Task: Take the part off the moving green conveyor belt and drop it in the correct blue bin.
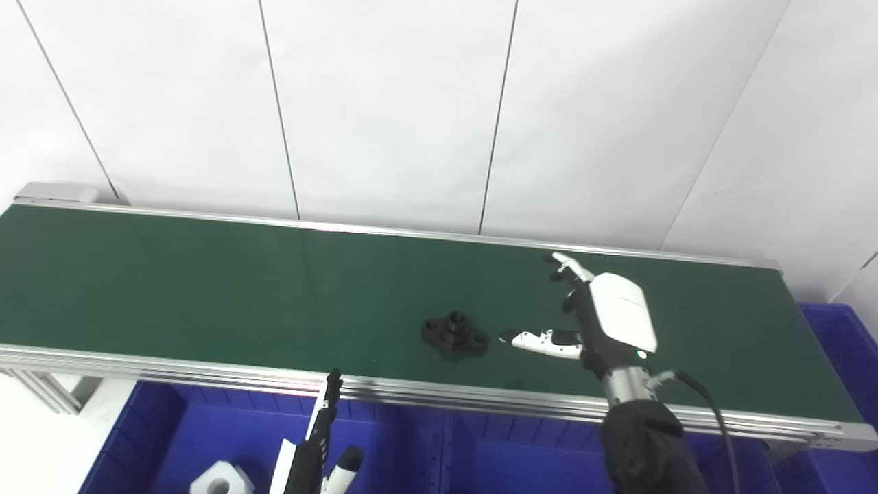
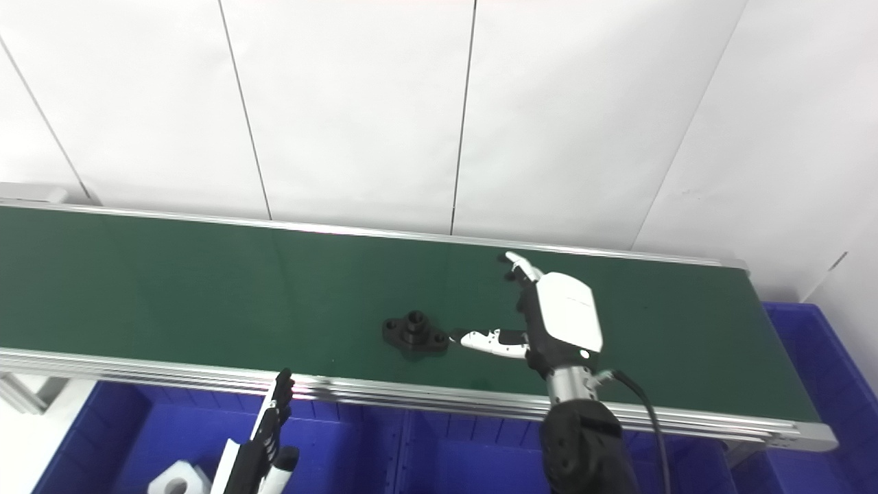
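A black flanged part (image 1: pixel 454 332) with a raised round hub lies on the green conveyor belt (image 1: pixel 206 281), near the belt's front rail. My right hand (image 1: pixel 603 312) hovers over the belt just right of the part, open, fingers spread and thumb pointing left toward it; the thumb tip sits a short way from the part's flange. My left hand (image 1: pixel 317 446) hangs low at the bottom edge over a blue bin (image 1: pixel 171 425), fingers straight up, holding nothing.
Blue bins line the front below the belt; the left one holds a white block (image 1: pixel 221 480). Another blue bin (image 1: pixel 840 343) stands past the belt's right end. A white panelled wall rises behind the belt. Aluminium rails (image 1: pixel 480 398) edge the conveyor.
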Controlling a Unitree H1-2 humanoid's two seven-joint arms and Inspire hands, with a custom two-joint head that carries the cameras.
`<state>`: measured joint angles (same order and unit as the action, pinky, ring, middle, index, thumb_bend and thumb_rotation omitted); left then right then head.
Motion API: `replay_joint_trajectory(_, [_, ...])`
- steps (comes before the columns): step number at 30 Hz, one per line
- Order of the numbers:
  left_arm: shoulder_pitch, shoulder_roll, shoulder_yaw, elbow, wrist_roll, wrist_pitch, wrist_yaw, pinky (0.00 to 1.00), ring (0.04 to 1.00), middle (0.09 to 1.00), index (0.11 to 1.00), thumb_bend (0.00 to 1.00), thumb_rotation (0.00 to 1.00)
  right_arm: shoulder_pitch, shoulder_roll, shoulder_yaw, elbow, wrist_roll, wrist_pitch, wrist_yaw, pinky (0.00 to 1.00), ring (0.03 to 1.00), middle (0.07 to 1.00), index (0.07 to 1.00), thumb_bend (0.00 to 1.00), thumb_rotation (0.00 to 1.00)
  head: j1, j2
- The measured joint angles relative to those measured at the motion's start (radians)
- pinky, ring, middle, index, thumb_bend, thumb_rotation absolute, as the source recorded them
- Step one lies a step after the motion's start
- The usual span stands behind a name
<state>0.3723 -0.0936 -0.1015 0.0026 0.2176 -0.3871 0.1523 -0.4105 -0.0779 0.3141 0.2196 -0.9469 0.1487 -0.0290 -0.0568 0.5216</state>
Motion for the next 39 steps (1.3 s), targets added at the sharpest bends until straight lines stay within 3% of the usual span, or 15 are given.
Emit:
replay_joint_trajectory(3, [-0.002,-0.001,-0.004,0.000,0.006,0.001,0.000,1.00,1.000,1.000,1.000,0.74,0.99,-0.052,-0.006,0.031,0.075,-0.006,0.000,-0.007,0.24,0.381,0.627,0.808,0.92,0.55,0.005,0.000])
replay_joint_trajectory(5, [-0.002,-0.004,-0.008,0.000,0.006,0.001,0.000,1.00,1.000,1.000,1.000,0.73,0.99,-0.090,-0.016,0.056,0.125,-0.014,0.000,-0.009,0.25,0.379,0.630,0.807,0.92,0.56,0.009,0.000])
replay_joint_trajectory(11, [-0.002,-0.009,-0.011,0.000,0.003,0.001,0.000,1.00,1.000,1.000,1.000,0.73,0.98,-0.186,-0.034,0.128,0.252,-0.022,0.000,-0.004,0.21,0.298,0.461,0.758,0.93,0.57,0.014,0.006])
replay_joint_trajectory(16, [-0.001,-0.012,-0.011,0.000,0.001,0.001,0.000,1.00,1.000,1.000,1.000,0.74,0.99,-0.207,-0.034,0.172,0.297,-0.025,0.005,0.010,0.20,0.291,0.430,0.703,0.91,0.57,0.020,0.008])
replay_joint_trajectory(19, [0.001,-0.014,-0.012,-0.008,0.000,0.003,0.000,1.00,1.000,1.000,1.000,0.72,0.99,-0.207,-0.031,0.188,0.313,-0.024,0.007,0.015,0.22,0.320,0.457,0.649,0.92,0.59,0.021,0.015])
replay_joint_trajectory(23, [0.003,-0.018,-0.016,-0.027,-0.001,0.005,0.000,1.00,1.000,1.000,1.000,0.75,0.98,-0.213,-0.031,0.202,0.340,-0.025,0.033,0.024,0.25,0.349,0.472,0.646,0.92,0.61,0.023,0.023])
replay_joint_trajectory(27, [0.007,-0.019,-0.022,-0.030,-0.004,0.011,0.000,1.00,1.000,1.000,1.000,0.76,0.97,-0.242,-0.038,0.245,0.368,-0.045,0.046,0.082,0.22,0.308,0.422,0.637,0.92,0.61,0.025,0.028])
replay_joint_trajectory(28, [0.008,-0.019,-0.024,-0.033,-0.004,0.012,0.000,1.00,1.000,1.000,1.000,0.75,0.98,-0.247,-0.041,0.257,0.370,-0.052,0.048,0.097,0.20,0.271,0.367,0.534,0.92,0.63,0.026,0.032])
replay_joint_trajectory(30, [0.013,-0.019,-0.025,-0.046,-0.001,0.014,0.000,1.00,1.000,1.000,1.000,0.75,0.98,-0.265,-0.048,0.304,0.393,-0.091,0.053,0.116,0.19,0.263,0.347,0.477,0.91,0.64,0.026,0.034])
replay_joint_trajectory(33, [0.017,-0.019,-0.027,-0.059,0.005,0.015,0.000,1.00,1.000,1.000,1.000,0.75,0.98,-0.276,-0.051,0.337,0.422,-0.128,0.081,0.127,0.20,0.273,0.341,0.412,0.79,0.57,0.026,0.043])
replay_joint_trajectory(39, [0.029,-0.019,-0.026,-0.061,0.006,0.025,0.000,1.00,1.000,1.000,1.000,0.76,0.99,-0.277,-0.059,0.340,0.429,-0.115,0.084,0.099,0.16,0.227,0.294,0.333,0.55,0.36,0.023,0.051])
